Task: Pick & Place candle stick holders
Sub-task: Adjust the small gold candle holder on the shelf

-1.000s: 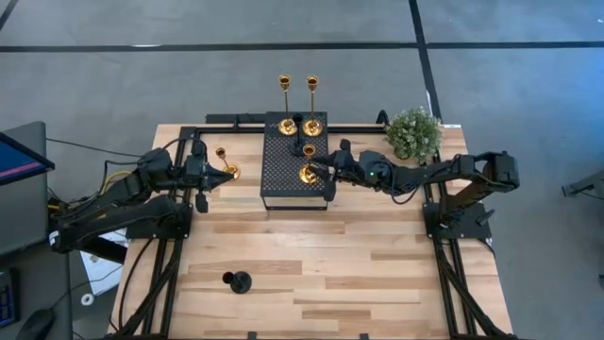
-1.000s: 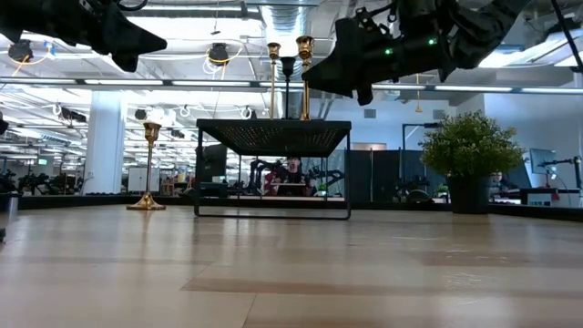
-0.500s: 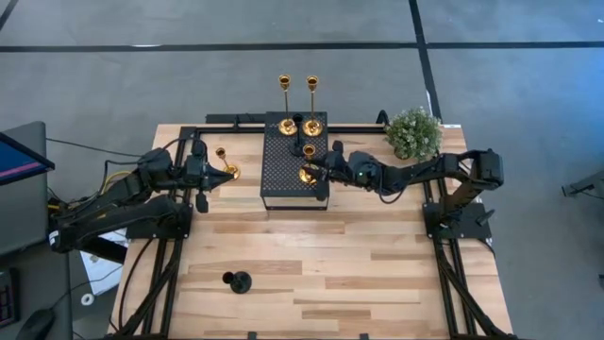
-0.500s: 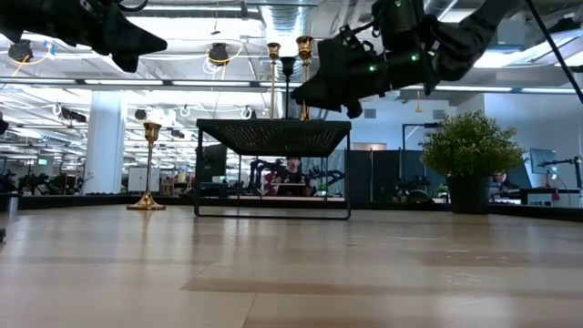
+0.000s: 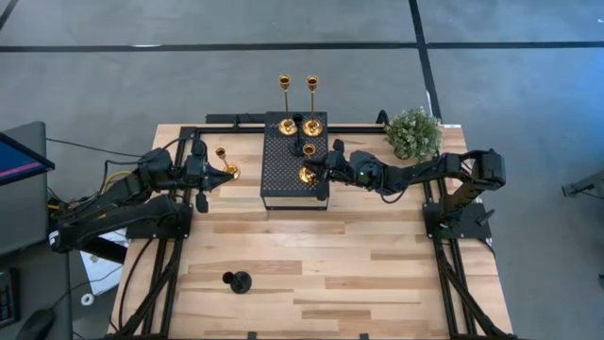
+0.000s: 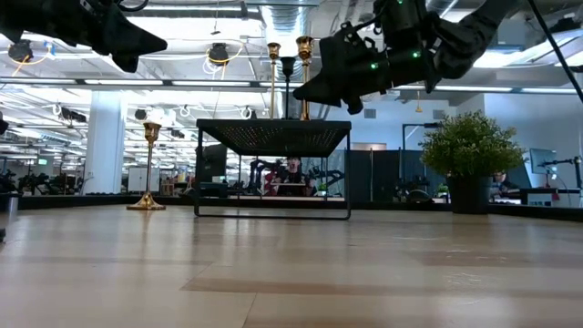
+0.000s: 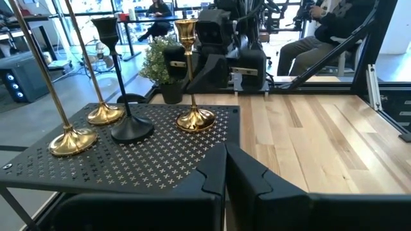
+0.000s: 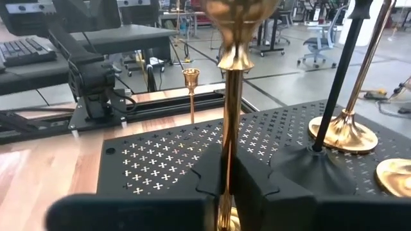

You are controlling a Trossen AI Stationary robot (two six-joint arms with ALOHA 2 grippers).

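A short gold candlestick holder (image 5: 307,173) stands on the black perforated platform (image 5: 283,179), with two tall gold ones (image 5: 284,124) (image 5: 311,124) and a black one (image 5: 297,123) behind it. My right gripper (image 8: 226,170) reaches in from the right and is shut on the short gold one. Another gold holder (image 5: 226,171) stands by its round base on the table left of the platform. My left gripper (image 5: 209,171) hangs above it, shut and empty. A black holder (image 5: 238,280) stands near the table's front. My right gripper pinches the short gold holder's thin stem (image 8: 227,138) between its two fingers, low on the stem, below the cup. The fingers come from the table's right side, slanting slightly down, and lie across the upright stem. The holder stands upright with its base (image 5: 306,176) on the platform.
A small bushy green plant (image 5: 413,132) stands at the table's far right corner, behind my right arm. The platform stands raised on thin legs (image 6: 273,169). Bare wood lies between the platform and the table's near edge. People sit in the room beyond the table (image 7: 334,25).
My right gripper has gone toward the table's left edge and a little down, up to the short gold holder on the platform. In the last half second it has kept still. The holders have not moved.
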